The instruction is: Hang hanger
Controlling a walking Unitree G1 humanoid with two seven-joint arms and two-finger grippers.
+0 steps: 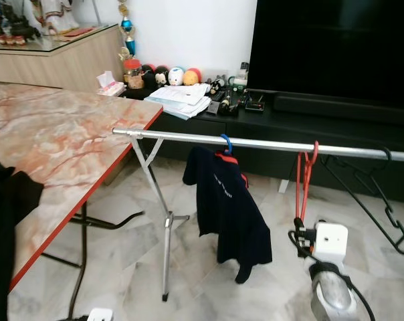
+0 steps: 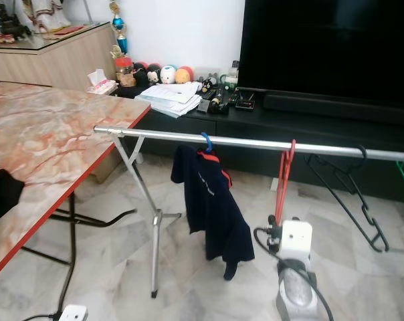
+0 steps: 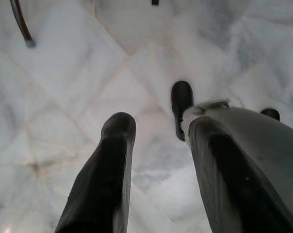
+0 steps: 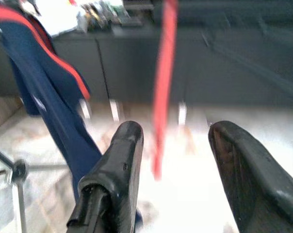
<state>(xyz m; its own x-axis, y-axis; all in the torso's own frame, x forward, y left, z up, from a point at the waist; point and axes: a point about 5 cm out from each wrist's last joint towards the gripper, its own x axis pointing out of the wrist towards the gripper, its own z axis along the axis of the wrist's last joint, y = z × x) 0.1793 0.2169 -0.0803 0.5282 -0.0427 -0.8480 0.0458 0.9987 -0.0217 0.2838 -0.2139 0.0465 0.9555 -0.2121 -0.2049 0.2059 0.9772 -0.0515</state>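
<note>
Three hangers already sit on the rail (image 1: 269, 144) in the left eye view: a blue-hooked one carrying a dark shirt (image 1: 225, 204) near the middle, and the red hanger (image 1: 304, 180) further toward the right end, hooked over the bar with its long axis hanging straight down. The right arm's wrist (image 1: 330, 251) rises just below its lower end. A black hanger (image 1: 382, 207) dangles nearer the right end.

From the right eye view the same layout shows, with the marble table (image 2: 48, 144) by the rail's left end.

Left wrist view: the left gripper (image 3: 158, 160) is spread wide, empty, pointed at the floor.

Right wrist view: the right gripper (image 4: 178, 160) stands open, the blurred red hanger running vertically between and beyond its fingers, apparently not clamped. This arm is clearly the nearer; the hanger looks hung.
</note>
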